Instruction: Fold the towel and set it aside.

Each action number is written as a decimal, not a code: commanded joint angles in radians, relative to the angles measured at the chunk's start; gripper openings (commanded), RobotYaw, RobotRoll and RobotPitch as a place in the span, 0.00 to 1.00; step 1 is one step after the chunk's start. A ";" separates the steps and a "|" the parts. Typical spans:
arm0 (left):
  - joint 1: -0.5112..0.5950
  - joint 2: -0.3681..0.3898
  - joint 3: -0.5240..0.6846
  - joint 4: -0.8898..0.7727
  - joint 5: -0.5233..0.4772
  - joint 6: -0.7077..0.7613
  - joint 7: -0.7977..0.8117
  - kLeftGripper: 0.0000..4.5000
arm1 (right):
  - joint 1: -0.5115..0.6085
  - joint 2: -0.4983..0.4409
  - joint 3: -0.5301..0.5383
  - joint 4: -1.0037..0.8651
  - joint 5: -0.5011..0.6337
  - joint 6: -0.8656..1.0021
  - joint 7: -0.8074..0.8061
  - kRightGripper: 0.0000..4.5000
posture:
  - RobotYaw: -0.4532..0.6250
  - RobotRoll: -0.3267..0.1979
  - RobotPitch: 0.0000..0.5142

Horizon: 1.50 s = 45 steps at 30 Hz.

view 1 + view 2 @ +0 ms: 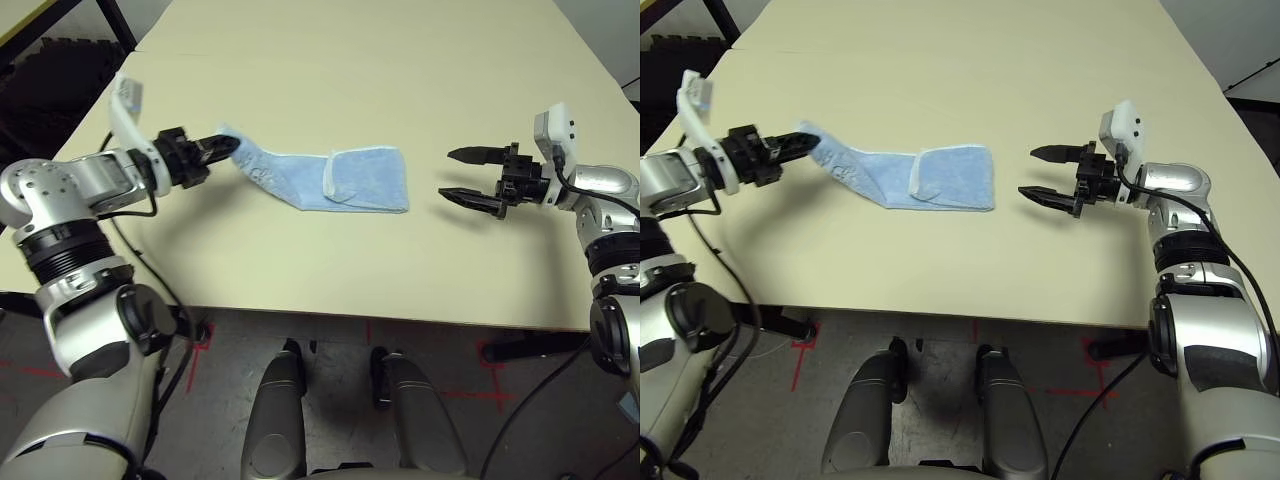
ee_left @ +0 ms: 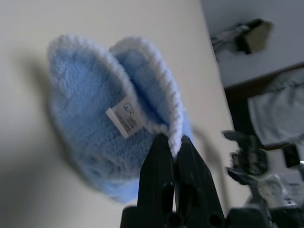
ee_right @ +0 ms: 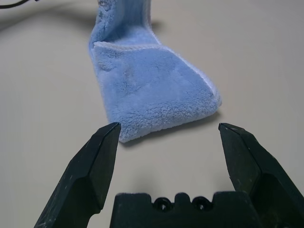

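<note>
One end of the towel [image 1: 340, 180] is pinched and raised off the table [image 1: 400, 60] by the left hand [image 1: 228, 146], so carrying it across the flat folded end toward the spread, empty right hand [image 1: 462, 176] should square the fold.

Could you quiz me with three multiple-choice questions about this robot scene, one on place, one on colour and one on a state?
1. Where does the towel lie?
A. between the two grippers
B. on the floor
C. behind the right arm

2. What colour is the towel?
A. red
B. light blue
C. green

3. How is the right gripper?
A. shut on the towel
B. open, holding nothing
C. shut on a cup

Answers:
1 A, it lies on the table between them.
2 B, blue terry with white edging.
3 B, its fingers stand apart, short of the cloth; the left gripper pinches the towel's end.
</note>
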State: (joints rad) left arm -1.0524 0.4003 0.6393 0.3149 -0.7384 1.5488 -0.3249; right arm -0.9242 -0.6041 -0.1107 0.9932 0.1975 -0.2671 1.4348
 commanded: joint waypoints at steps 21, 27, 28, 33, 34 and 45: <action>-0.105 -0.198 -0.190 -0.004 -0.035 0.001 -0.033 0.01 | 0.009 -0.011 0.004 0.006 -0.004 -0.015 -0.010 1.00 | 0.45 0.62 0.36; -0.106 -0.211 -0.268 0.042 -0.025 -0.057 -0.062 0.01 | 0.012 -0.010 0.004 0.005 -0.003 -0.016 -0.014 1.00 | 0.45 0.62 0.36; -0.100 -0.215 -0.285 0.049 -0.019 -0.074 -0.067 0.01 | 0.012 -0.010 0.003 0.005 -0.003 -0.016 -0.016 1.00 | 0.45 0.62 0.36; -0.082 -0.246 -0.348 0.072 -0.004 -0.128 -0.087 0.01 | 0.013 -0.008 0.003 0.008 -0.004 -0.018 -0.024 1.00 | 0.46 0.62 0.37; -0.079 -0.250 -0.360 0.077 0.000 -0.135 -0.093 0.01 | 0.013 -0.007 0.003 0.008 -0.004 -0.019 -0.025 1.00 | 0.46 0.62 0.37; -0.020 -0.224 -0.530 0.125 0.090 -0.258 -0.174 0.06 | 0.016 -0.009 0.004 0.006 -0.004 -0.021 -0.031 1.00 | 0.45 0.62 0.38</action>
State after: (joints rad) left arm -1.0876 0.1728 0.1516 0.4244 -0.6773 1.3117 -0.4750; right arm -0.9238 -0.6073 -0.1109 0.9932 0.1974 -0.2785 1.4015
